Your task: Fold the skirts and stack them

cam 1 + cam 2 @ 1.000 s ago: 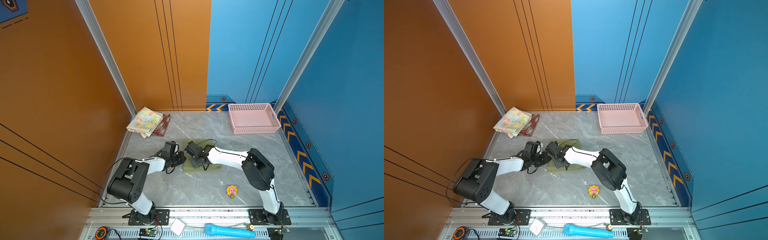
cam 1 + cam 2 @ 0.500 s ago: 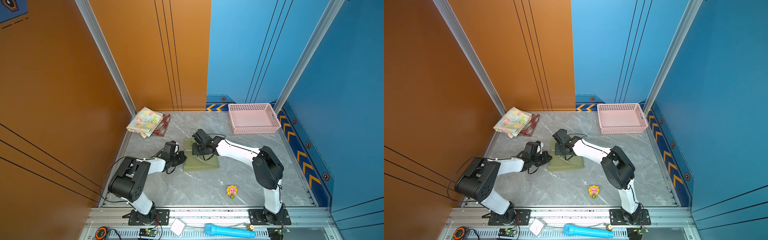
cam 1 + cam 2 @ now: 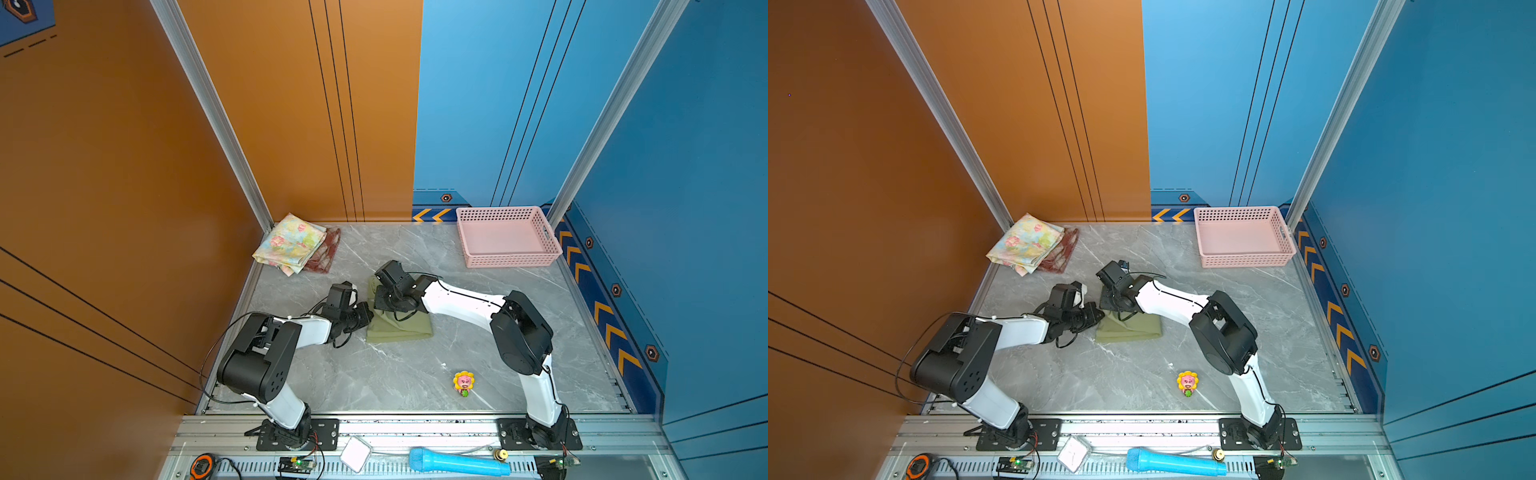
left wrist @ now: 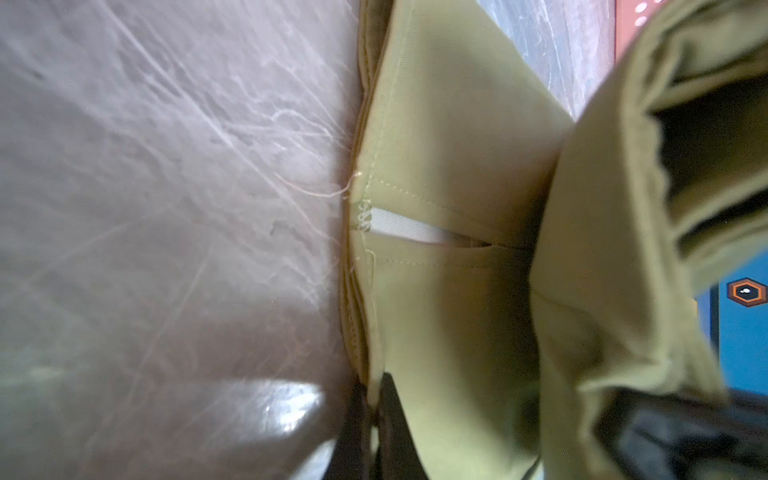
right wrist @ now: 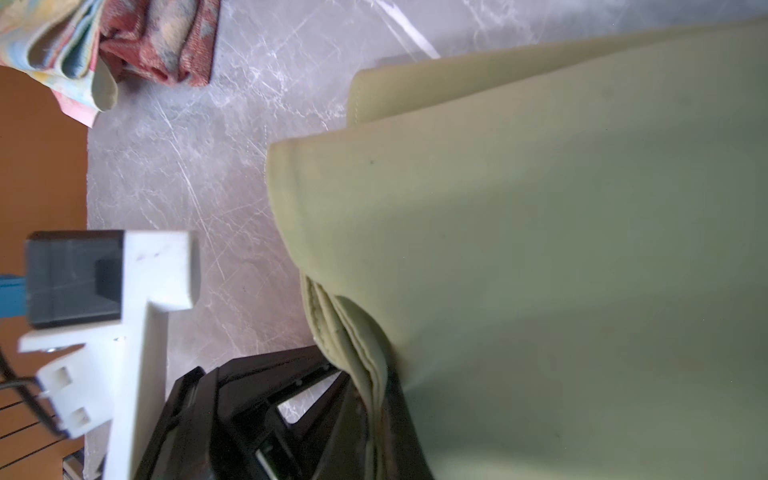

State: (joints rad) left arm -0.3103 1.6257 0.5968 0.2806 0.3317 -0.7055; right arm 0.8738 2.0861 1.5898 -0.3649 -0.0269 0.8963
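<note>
While left gripper (image 4: 374,401) and right gripper (image 5: 377,401) each clamp olive skirt (image 3: 401,329) edge, pink basket (image 3: 510,260) shows bare floor; floral skirt (image 3: 289,243) atop plaid skirt (image 3: 327,254).

The olive green skirt (image 3: 401,328) (image 3: 1129,328) is plain and folded into several layers, a rough rectangle lying left of centre on the table (image 3: 374,374), midway between near and far. Its near part rests flat; its far-left part is drawn up and bunched. The left wrist view (image 4: 449,166) shows a stitched seam and a slit with a white strip inside. The right wrist view (image 5: 540,249) shows stacked folded edges. The floral skirt (image 3: 289,243) (image 3: 1025,241) (image 5: 54,45), pastel yellow and blue with pink flowers, lies folded in the far left corner. It rests on the plaid skirt (image 3: 326,253) (image 3: 1064,251) (image 5: 166,45), whose red-and-cream cloth shows along its right side. Both lie well apart from the olive one.
</note>
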